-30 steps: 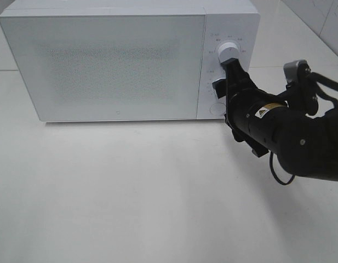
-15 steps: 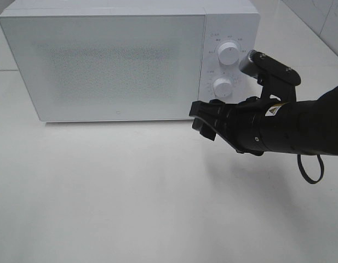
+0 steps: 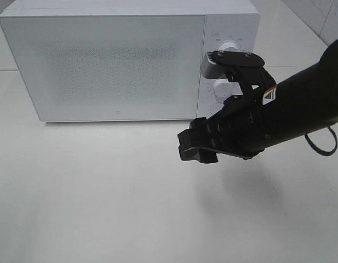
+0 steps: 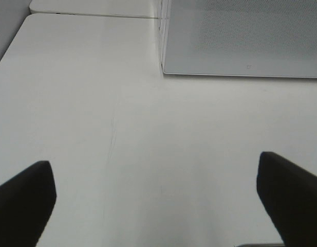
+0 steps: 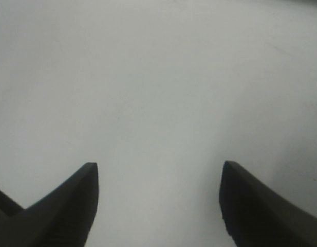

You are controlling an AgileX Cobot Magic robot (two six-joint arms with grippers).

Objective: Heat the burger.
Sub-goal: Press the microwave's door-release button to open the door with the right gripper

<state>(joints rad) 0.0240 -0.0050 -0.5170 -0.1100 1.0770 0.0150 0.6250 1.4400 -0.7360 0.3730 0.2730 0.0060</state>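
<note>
Yellow warning-triangle sticker (image 3: pixel 269 95) on the right arm (image 3: pixel 305 101), faint grey markings ringing the microwave (image 3: pixel 103 60) dials (image 3: pixel 230 46), too small to read, nothing else legible.

The high camera looks down from in front: the microwave (image 3: pixel 103 60) fills the frame's upper left, bare surface (image 3: pixel 103 192) its lower half. The left wrist camera sits low, facing forward past the left claw (image 4: pixel 157 200) to that same microwave's door. The right wrist camera points down, close over the surface, showing blank white beyond the right claw (image 5: pixel 158 177).
</note>
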